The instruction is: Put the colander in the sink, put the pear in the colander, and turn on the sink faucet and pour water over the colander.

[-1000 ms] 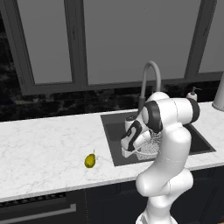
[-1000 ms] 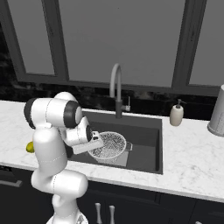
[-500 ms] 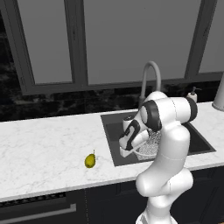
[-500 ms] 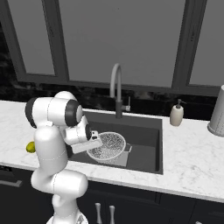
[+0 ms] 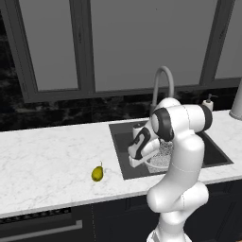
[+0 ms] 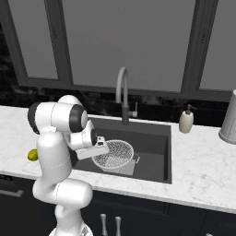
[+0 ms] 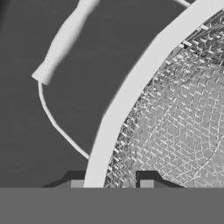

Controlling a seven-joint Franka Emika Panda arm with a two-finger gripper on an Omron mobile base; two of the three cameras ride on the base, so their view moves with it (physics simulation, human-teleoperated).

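The gripper (image 7: pixel 111 183) is down in the sink (image 6: pixel 154 147), at the left edge of the colander (image 6: pixel 113 155). In the hand view its two dark finger tips stand one on each side of the colander's white rim. One tip is outside the bowl and one is inside, over the mesh. The rim runs up from between them. The tips are close to the rim, but they are not squeezing it.

Compared with a second ago, the arm sits a little higher and its hand has pulled back a bit toward the left side of the sink. The colander looks like it is in the same spot in the sink. The pear (image 5: pixel 97 173) has not moved.

The colander sits inside the sink, near the front, under and in front of the sink faucet (image 6: pixel 122 94). Nothing can be seen inside the colander; its holes and mesh show bare. A loop handle sticks out at its right side in the right base view.

The pear lies on the white counter (image 5: pixel 47 160), well to the left of the sink and apart from the arm. A small soap bottle (image 6: pixel 186 120) stands on the counter behind the right end of the sink.
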